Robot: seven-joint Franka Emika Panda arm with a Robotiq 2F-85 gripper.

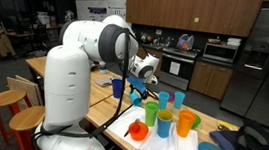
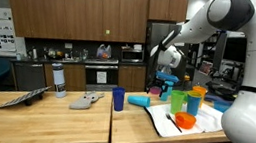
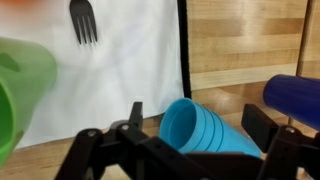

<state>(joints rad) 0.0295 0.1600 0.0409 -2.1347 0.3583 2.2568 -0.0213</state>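
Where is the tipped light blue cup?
In the wrist view the light blue cup lies on the table below the open gripper, beside the white mat.

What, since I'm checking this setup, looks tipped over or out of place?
The light blue cup lies on its side on the wooden table, beside the white cloth; the other cups stand upright.

Wall: dark brown wooden cabinets (image 1: 182, 8) beyond the jaws
Corner: tall steel refrigerator (image 1: 267, 59)
Beneath jaws: light wooden tabletop (image 2: 40, 120)
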